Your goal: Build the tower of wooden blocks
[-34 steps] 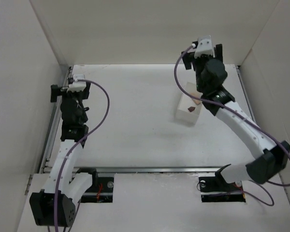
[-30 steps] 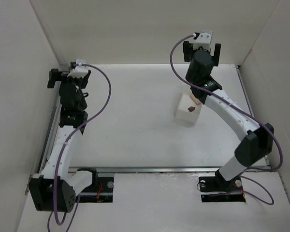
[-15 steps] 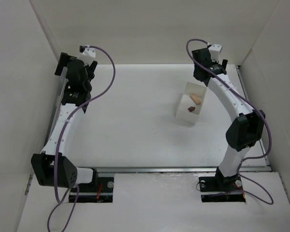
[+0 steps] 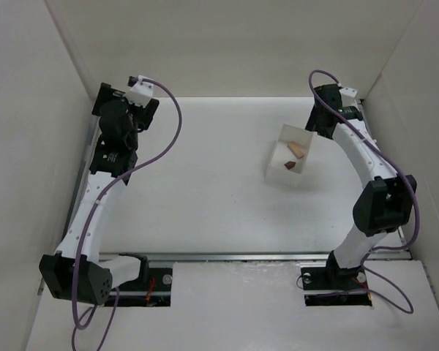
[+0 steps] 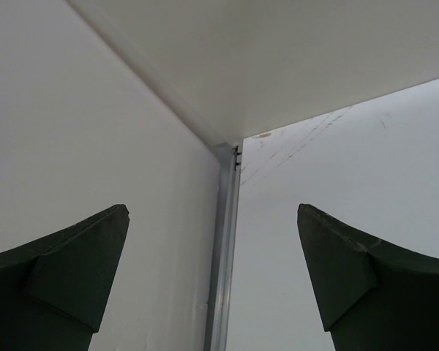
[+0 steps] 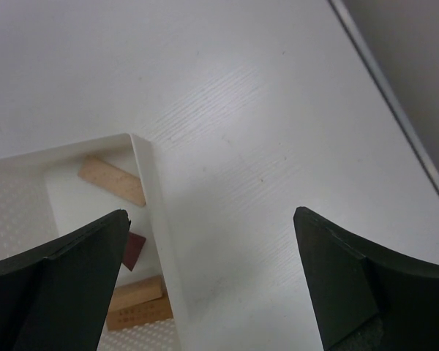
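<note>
The wood blocks lie in a white square box [image 4: 278,174] at the right middle of the table: a light tan block [image 4: 298,151] and a dark reddish-brown one [image 4: 289,167]. In the right wrist view the box rim [image 6: 151,191] holds a tan block [image 6: 111,180], the dark block [image 6: 134,250] and two more tan blocks [image 6: 136,301]. My right gripper [image 4: 318,123] is open and empty, above the table just right of and behind the box [image 6: 211,285]. My left gripper [image 4: 111,104] is open and empty at the far left corner [image 5: 212,278].
White walls enclose the table on the left, back and right. A metal rail [image 5: 223,256] runs along the left wall's foot, right under my left gripper. The right wall's edge [image 6: 395,110] is close to my right gripper.
My right gripper has moved down and forward to the box's far right side. My left gripper has reached farther back into the left corner. The blocks have not moved.
</note>
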Motion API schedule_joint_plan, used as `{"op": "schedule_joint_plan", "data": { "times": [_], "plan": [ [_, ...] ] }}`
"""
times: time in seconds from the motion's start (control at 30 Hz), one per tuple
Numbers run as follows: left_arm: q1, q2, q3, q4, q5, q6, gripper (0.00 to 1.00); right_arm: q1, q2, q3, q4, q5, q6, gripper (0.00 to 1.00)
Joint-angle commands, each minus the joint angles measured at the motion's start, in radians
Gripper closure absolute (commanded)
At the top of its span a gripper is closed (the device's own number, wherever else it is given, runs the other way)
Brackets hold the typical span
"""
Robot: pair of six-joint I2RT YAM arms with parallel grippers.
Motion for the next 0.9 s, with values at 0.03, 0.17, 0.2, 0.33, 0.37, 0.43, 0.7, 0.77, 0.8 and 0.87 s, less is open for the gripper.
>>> {"op": "schedule_joint_plan", "data": {
  "times": [0.03, 0.17, 0.2, 0.33, 0.37, 0.43, 0.7, 0.77, 0.8, 0.87],
  "plan": [
    [0.0, -0.041, -0.053, -0.008, 0.065, -0.046, 0.0, -0.02, 0.036, -0.068, 0.024, -0.224, 0.08, 0.0],
    [-0.009, -0.05, -0.085, -0.008, 0.065, -0.046, 0.0, -0.02, 0.111, -0.068, 0.035, -0.249, 0.09, 0.09],
    [-0.009, -0.05, -0.085, -0.008, 0.065, -0.046, 0.0, -0.02, 0.12, -0.059, 0.035, -0.269, 0.09, 0.12],
    [-0.009, -0.05, -0.106, 0.001, 0.052, -0.046, 0.0, -0.02, 0.143, -0.077, 0.046, -0.28, 0.116, 0.34],
    [-0.009, -0.059, -0.107, 0.001, 0.043, -0.046, 0.0, -0.02, 0.16, -0.077, 0.046, -0.268, 0.125, 0.41],
    [-0.009, -0.069, -0.129, 0.021, 0.043, -0.037, 0.0, -0.02, 0.186, -0.077, 0.046, -0.258, 0.125, 0.43],
    [-0.009, -0.079, -0.162, 0.044, 0.043, -0.036, 0.0, -0.029, 0.277, -0.055, 0.023, -0.249, 0.134, 0.84],
    [-0.009, -0.079, -0.162, 0.044, 0.043, -0.036, 0.0, -0.018, 0.277, -0.045, 0.001, -0.219, 0.134, 1.0],
    [-0.009, -0.079, -0.162, 0.044, 0.043, -0.036, 0.0, -0.006, 0.277, -0.035, 0.001, -0.203, 0.134, 1.0],
    [-0.009, -0.079, -0.162, 0.044, 0.043, -0.036, 0.0, 0.006, 0.263, -0.022, -0.025, -0.116, 0.134, 1.0]
  ]
}}
